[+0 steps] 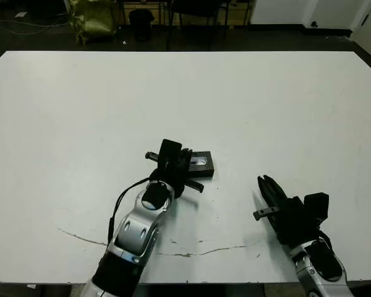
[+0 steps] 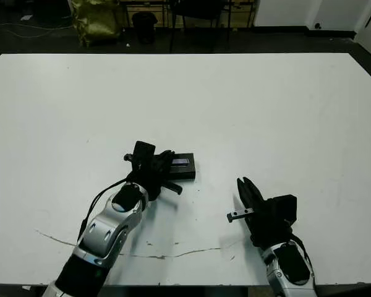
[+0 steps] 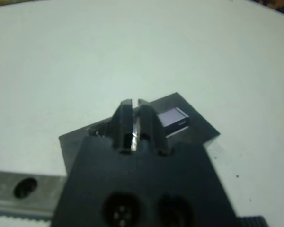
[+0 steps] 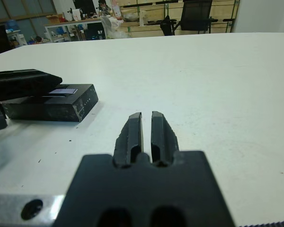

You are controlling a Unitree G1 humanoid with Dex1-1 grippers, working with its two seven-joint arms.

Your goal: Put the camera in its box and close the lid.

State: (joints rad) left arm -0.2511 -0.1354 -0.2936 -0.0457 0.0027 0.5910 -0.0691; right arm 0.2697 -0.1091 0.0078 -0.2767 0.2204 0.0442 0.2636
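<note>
The left gripper point(image 3: 135, 113), fingers pressed together and empty, is held over the flat black lid with its glossy lavender strip point(image 1: 201, 163). The lid is seen seated on the shallow black box point(image 4: 49, 109); the camera is presumably inside, hidden. Well apart, the right gripper point(image 4: 146, 130) is clenched on nothing. Little appears left.

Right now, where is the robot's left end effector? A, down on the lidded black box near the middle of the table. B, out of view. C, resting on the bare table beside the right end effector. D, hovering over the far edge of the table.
A: the left end effector sits on top of the closed box, whose lid with its pale strip is on.
</note>
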